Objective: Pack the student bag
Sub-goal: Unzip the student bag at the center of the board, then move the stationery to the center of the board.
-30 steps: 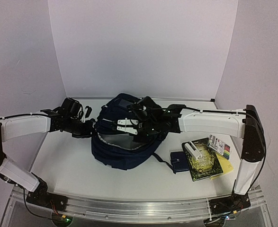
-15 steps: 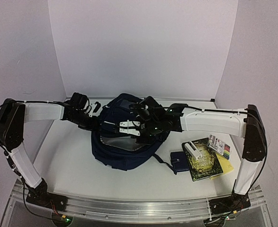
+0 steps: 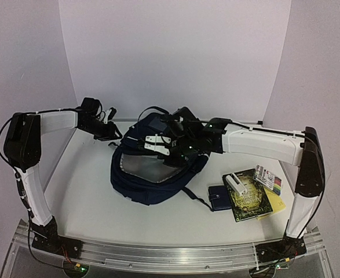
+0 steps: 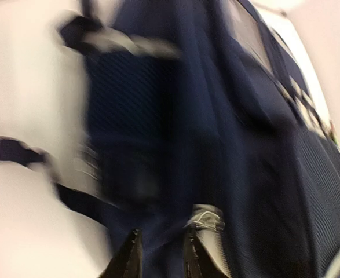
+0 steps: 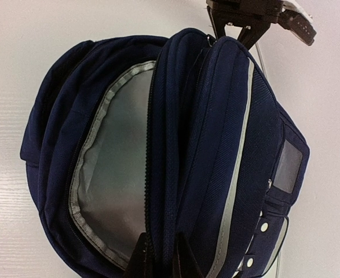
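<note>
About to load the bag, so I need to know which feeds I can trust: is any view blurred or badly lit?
Left wrist view: heavy motion blur, student bag smeared, only the left gripper fairly crisp. Right wrist view: sharp, evenly lit, grey lining clear. Top view: sharp, soft shadows, no glare.

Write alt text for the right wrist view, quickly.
The student bag lies unzipped on the table, grey lining exposed, the right gripper pinching the opening's rim at frame bottom. The left gripper is open by the bag's far end.
</note>
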Motion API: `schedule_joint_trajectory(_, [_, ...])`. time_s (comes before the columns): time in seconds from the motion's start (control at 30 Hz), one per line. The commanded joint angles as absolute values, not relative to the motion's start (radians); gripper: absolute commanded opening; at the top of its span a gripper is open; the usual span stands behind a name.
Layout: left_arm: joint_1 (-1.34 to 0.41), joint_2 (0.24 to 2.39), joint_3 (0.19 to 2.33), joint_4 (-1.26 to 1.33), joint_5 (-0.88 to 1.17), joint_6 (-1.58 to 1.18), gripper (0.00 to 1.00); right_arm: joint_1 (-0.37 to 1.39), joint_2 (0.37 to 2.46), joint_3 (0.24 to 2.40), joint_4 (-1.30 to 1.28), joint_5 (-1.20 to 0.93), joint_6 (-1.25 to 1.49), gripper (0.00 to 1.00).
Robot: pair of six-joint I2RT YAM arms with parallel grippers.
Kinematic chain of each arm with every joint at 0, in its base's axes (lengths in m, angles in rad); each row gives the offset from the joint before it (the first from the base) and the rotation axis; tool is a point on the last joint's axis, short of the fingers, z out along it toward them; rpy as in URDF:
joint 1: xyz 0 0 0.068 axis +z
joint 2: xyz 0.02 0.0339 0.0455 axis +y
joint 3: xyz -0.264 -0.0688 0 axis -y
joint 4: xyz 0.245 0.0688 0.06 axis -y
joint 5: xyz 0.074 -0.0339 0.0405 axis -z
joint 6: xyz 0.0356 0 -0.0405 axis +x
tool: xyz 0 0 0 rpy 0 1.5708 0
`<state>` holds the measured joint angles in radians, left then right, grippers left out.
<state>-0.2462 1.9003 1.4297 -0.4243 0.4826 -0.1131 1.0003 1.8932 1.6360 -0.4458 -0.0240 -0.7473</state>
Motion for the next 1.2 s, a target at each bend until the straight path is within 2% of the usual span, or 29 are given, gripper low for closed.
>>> schedule_joint_trajectory(0.0, [-0.121, 1.83, 1.438, -0.301, 0.298, -0.272, 0.45, 1.033, 1.994, 1.855, -0.567, -0.128, -0.62, 0.0])
schedule_joint_trajectory(0.17, [-0.121, 1.64, 1.311, -0.306, 0.235, -0.35, 0.73, 1.001, 2.166, 2.067, -0.568, -0.099, -0.486, 0.0])
schedule_joint_trajectory(0.23, [-0.121, 1.574, 1.275, -0.318, 0.245, -0.372, 0.8, 0.976, 2.216, 2.129, -0.57, -0.115, -0.419, 0.06])
schedule_joint_trajectory(0.27, [-0.123, 1.548, 1.248, -0.317, 0.272, -0.384, 0.85, 0.965, 2.226, 2.144, -0.574, -0.129, -0.393, 0.15])
schedule_joint_trajectory(0.33, [-0.126, 1.499, 1.202, -0.309, 0.325, -0.403, 0.93, 0.95, 2.229, 2.156, -0.59, -0.172, -0.344, 0.43])
schedule_joint_trajectory(0.4, [-0.141, 1.458, 1.168, -0.315, 0.347, -0.408, 0.98, 0.94, 2.195, 2.131, -0.612, -0.221, -0.306, 0.65])
schedule_joint_trajectory(0.47, [-0.179, 1.415, 1.145, -0.328, 0.338, -0.393, 1.0, 0.928, 2.118, 2.066, -0.627, -0.239, -0.272, 0.8])
schedule_joint_trajectory(0.57, [-0.26, 1.362, 1.12, -0.351, 0.317, -0.374, 1.0, 0.884, 1.97, 1.939, -0.64, -0.25, -0.226, 0.91])
schedule_joint_trajectory(0.73, [-0.374, 1.314, 1.079, -0.357, 0.307, -0.371, 1.0, 0.715, 1.745, 1.684, -0.726, -0.265, -0.19, 0.98])
schedule_joint_trajectory(0.93, [-0.522, 1.321, 1.05, -0.321, 0.29, -0.354, 1.0, 0.393, 1.529, 1.422, -0.917, -0.276, -0.302, 0.98])
schedule_joint_trajectory(1.17, [-0.666, 1.437, 1.063, -0.26, 0.276, -0.349, 1.0, 0.105, 1.469, 1.276, -1.112, -0.21, -0.55, 0.98])
